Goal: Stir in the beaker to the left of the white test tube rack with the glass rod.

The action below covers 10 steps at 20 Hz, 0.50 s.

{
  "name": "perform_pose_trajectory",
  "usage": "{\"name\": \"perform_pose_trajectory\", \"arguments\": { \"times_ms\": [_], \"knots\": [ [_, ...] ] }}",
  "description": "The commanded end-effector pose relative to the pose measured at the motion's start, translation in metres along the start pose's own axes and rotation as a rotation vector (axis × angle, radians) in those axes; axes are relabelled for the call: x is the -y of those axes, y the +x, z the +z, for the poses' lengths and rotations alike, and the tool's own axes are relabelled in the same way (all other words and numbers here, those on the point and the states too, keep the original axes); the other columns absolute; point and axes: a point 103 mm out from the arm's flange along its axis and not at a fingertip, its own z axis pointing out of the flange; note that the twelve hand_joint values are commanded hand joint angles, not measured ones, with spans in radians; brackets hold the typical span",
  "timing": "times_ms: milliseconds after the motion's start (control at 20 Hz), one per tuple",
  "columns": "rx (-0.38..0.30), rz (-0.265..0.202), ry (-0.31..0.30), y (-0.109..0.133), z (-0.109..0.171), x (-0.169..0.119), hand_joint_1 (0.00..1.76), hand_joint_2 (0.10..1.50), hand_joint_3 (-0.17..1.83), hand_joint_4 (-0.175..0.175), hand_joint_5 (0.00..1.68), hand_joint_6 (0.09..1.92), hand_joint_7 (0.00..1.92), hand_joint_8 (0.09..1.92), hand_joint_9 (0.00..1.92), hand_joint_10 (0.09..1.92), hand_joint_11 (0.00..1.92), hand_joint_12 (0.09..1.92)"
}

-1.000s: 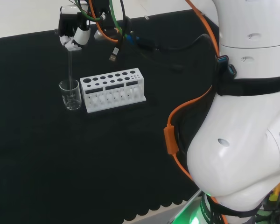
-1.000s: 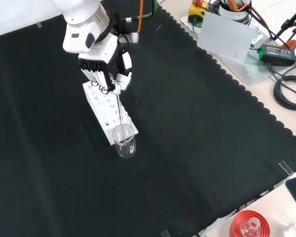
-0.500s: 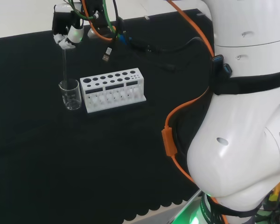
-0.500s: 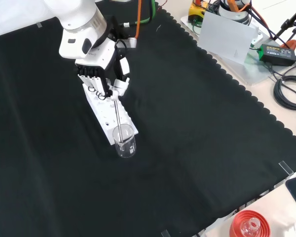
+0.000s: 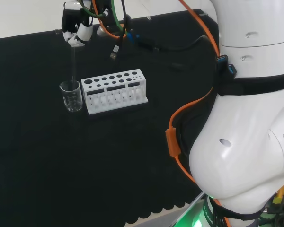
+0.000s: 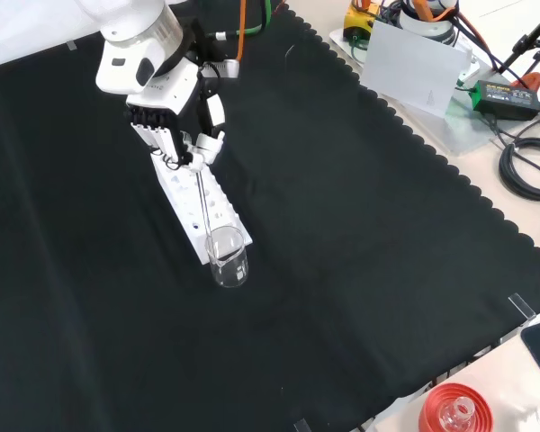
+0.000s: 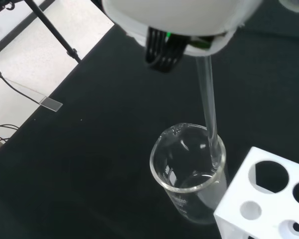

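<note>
In the head view the beaker (image 5: 71, 95) stood on the black-clothed table (image 5: 47, 156), at the left end of the white test tube rack (image 5: 114, 91) and just beside it. Above it the hand (image 5: 75, 29) had its fingers curled round the top of the glass rod (image 5: 74, 64), which hung nearly upright with its lower end inside the beaker's mouth. The wrist view showed the rod running down close against the rim on the rack's side, its tip not far below that rim.

The main risk, as I judged it, lay in that closeness. A stirring circle swung too wide would press the rod against the glass wall and could tip the light beaker or push it into the rack. With the tip so high, a small lift might bring the rod clear of the rim, and coming down again it could strike the rim. The rod might also slip within the curled fingers.
</note>
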Motion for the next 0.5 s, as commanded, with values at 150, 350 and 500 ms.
{"name": "perform_pose_trajectory", "arguments": {
  "times_ms": [150, 350, 500],
  "knots": [
    [0.004, -0.017, 0.007, 0.006, 0.003, 0.012, 1.33, 0.59, 0.79, -0.175, 1.17, 0.71, 1.41, 0.68, 1.69, 0.47, 1.54, 0.75],
    [0.0, -0.021, 0.015, 0.009, 0.004, 0.011, 1.33, 0.59, 0.79, -0.175, 1.17, 0.71, 1.41, 0.68, 1.69, 0.47, 1.54, 0.75],
    [0.01, -0.025, 0.016, 0.013, 0.004, 0.012, 1.33, 0.59, 0.79, -0.175, 1.17, 0.71, 1.41, 0.68, 1.69, 0.47, 1.54, 0.75]
  ]
}}
